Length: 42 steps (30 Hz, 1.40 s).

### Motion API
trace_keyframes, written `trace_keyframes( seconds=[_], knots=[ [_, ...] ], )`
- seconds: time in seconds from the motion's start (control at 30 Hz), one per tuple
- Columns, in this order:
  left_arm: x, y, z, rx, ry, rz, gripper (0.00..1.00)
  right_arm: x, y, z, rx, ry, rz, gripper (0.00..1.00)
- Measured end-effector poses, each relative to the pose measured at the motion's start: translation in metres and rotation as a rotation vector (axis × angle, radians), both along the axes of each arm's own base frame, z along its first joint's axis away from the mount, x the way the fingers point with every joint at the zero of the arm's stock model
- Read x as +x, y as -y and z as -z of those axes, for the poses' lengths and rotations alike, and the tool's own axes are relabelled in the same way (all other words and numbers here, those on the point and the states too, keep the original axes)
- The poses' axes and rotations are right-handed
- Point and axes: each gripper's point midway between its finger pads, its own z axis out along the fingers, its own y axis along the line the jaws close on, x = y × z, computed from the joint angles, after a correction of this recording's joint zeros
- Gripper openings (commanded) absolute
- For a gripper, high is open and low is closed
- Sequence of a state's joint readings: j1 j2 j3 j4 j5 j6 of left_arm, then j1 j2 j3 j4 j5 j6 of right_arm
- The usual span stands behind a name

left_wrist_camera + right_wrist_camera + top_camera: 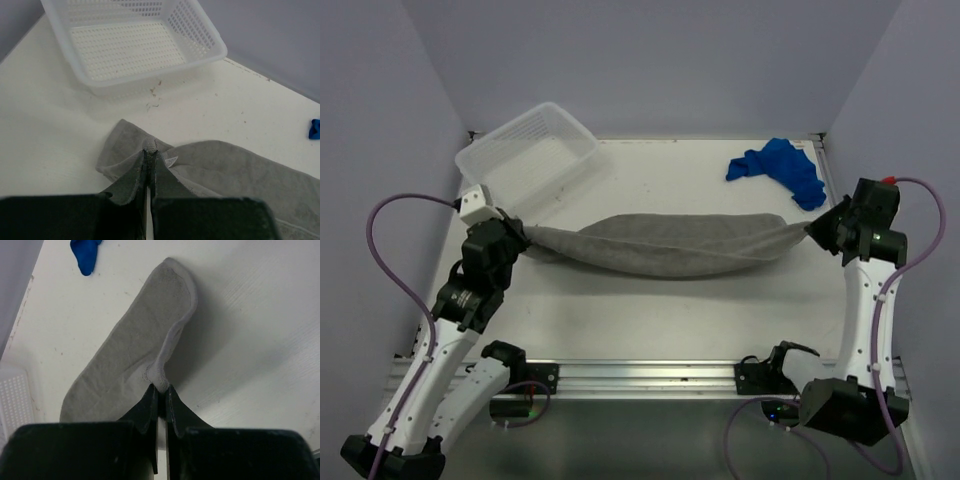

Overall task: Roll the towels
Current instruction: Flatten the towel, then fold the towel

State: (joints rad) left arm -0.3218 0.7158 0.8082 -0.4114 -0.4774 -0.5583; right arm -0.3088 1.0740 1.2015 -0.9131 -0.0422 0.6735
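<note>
Left gripper (520, 238) pinches the left end of the grey towel (660, 250) in the top view. The right gripper (812, 230) pinches its right end. The towel runs long from left to right across the middle of the table (650, 320). A basket (575, 125) sits at the upper left. The blue towel (780, 168) lies bunched at the upper right.

From the left wrist, the left gripper (150, 160) is pressed tight on a grey towel (235, 170) corner. The basket (150, 82) fills the top. Only a bit of blue towel (314, 128) shows, cut off at the right edge.

From the right wrist, the right gripper (160, 390) nips the grey towel (135, 335), which stretches up the frame. The blue towel (86, 255) is cut off at the top.
</note>
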Motion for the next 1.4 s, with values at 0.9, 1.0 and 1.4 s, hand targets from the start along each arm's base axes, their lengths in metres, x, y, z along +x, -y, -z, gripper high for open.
trace_keyframes(
  seconds=[0.9, 1.0, 1.4],
  knots=[
    [-0.052, -0.003, 0.126, -0.166, -0.313, -0.114, 0.0, -0.05, -0.004, 0.106, 0.035, -0.161, 0.106, 0.0],
    [-0.051, -0.004, 0.134, -0.16, -0.344, -0.132, 0.0, -0.045, 0.0, 0.111, 0.032, -0.173, 0.122, 0.0],
    [-0.035, -0.007, 0.145, -0.099, -0.403, -0.172, 0.0, -0.013, 0.022, 0.11, -0.002, -0.209, 0.175, 0.0]
  ],
)
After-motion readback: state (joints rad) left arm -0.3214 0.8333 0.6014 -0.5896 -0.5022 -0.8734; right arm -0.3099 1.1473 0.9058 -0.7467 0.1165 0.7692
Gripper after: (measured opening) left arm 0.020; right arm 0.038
